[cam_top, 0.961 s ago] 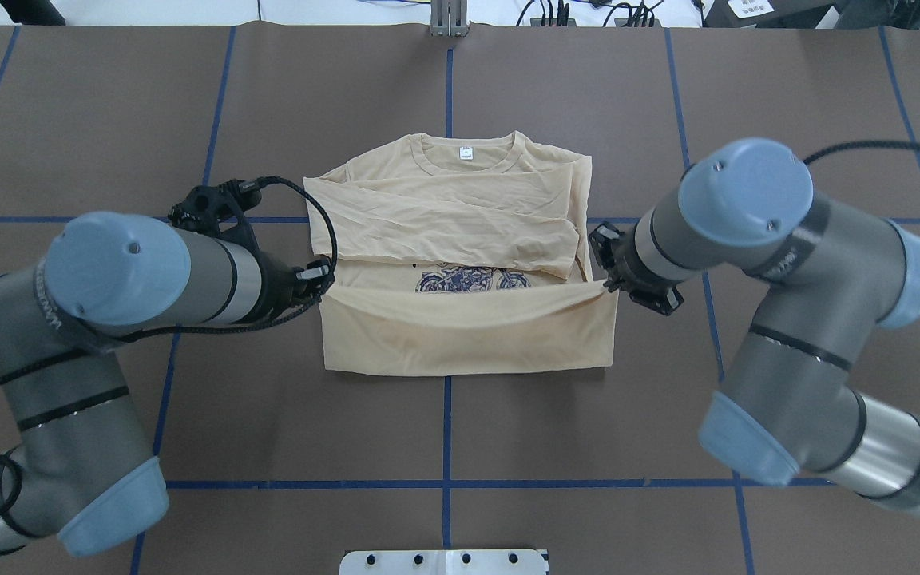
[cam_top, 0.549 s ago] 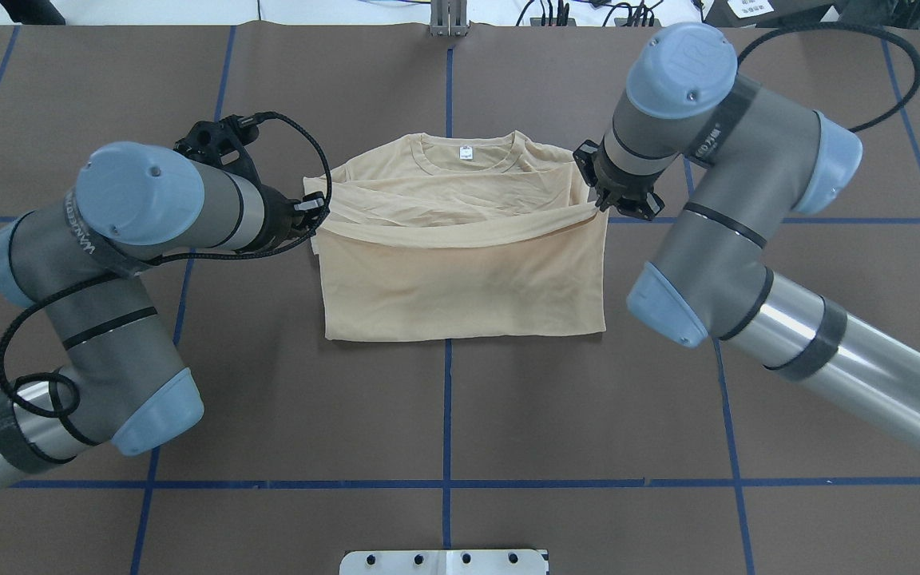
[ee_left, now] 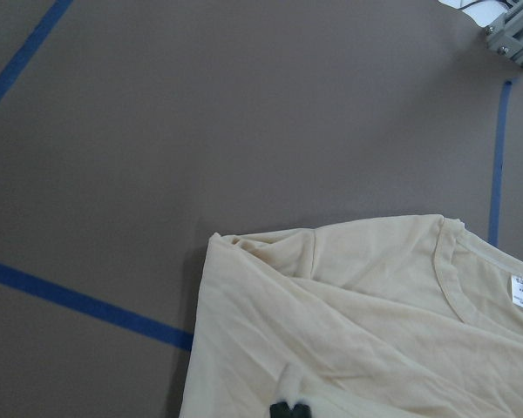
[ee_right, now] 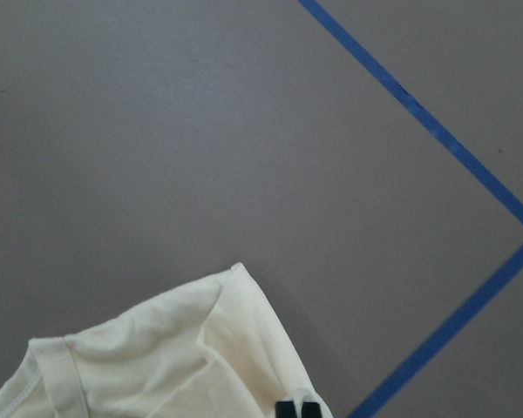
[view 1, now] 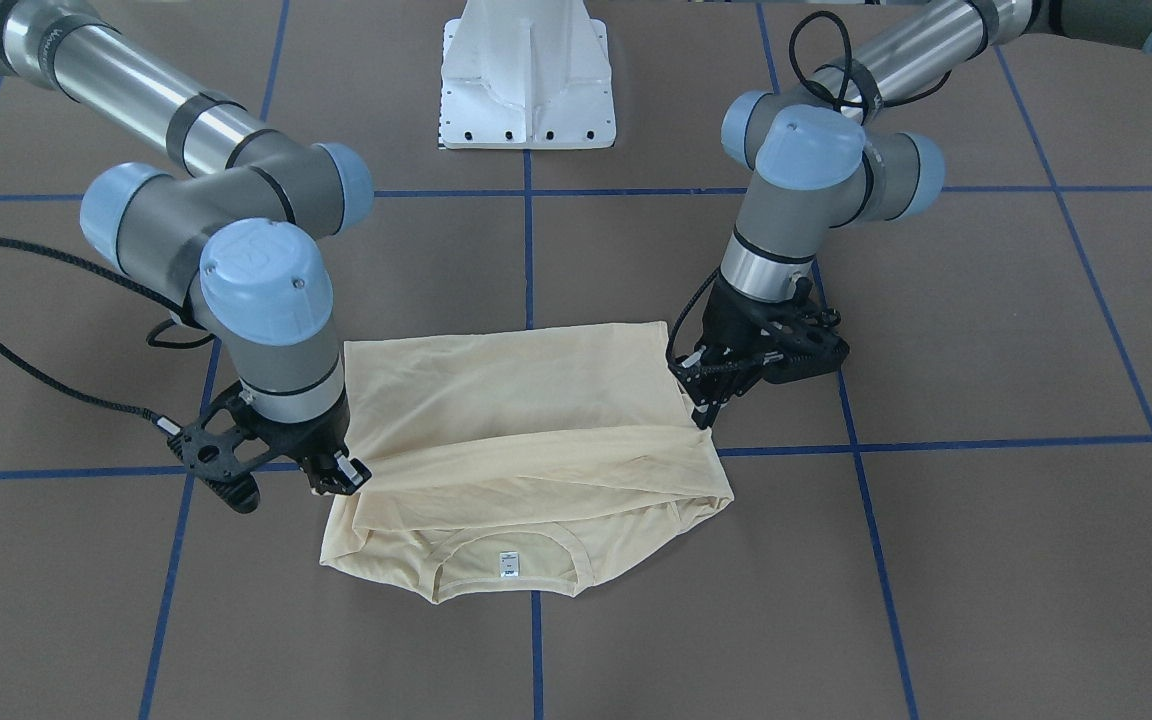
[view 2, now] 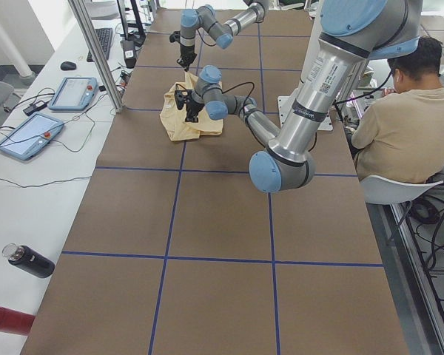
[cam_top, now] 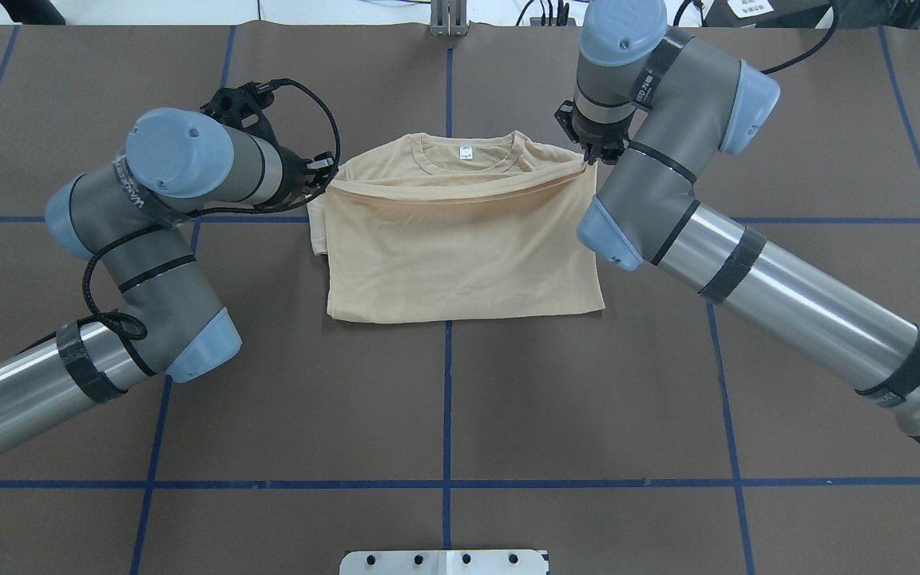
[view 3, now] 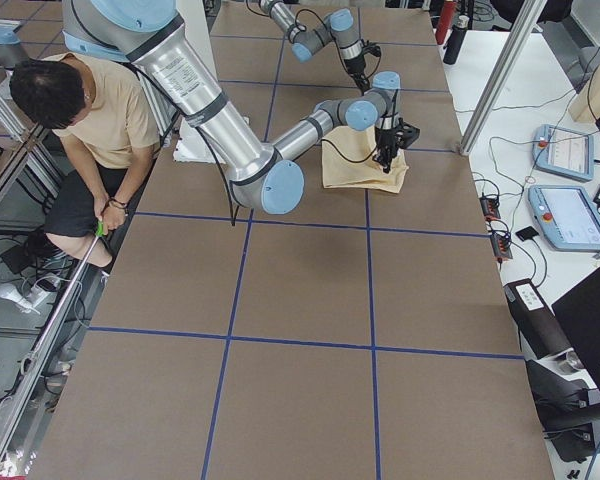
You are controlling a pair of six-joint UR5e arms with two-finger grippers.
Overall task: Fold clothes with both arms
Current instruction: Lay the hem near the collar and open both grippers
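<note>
Overhead exterior, T-shirt [cam_top: 460,255] spanning between left hand [cam_top: 324,168] and right hand [cam_top: 588,159], edge pinched

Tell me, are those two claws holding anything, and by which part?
Yes, the T-shirt. The left gripper and the right gripper each pinch one end of the folded-over top layer's free edge, one at each side.

One shirt [cam_top: 460,255] on one table [cam_top: 268,415]. Two arms, the left arm [cam_top: 140,239] and the right arm [cam_top: 787,295], with two grippers, the left gripper [view 1: 704,412] and the right gripper [view 1: 341,478] (each pinching the shirt). One white base [view 1: 528,75] at the robot's edge, one seated person [view 2: 399,126].
</note>
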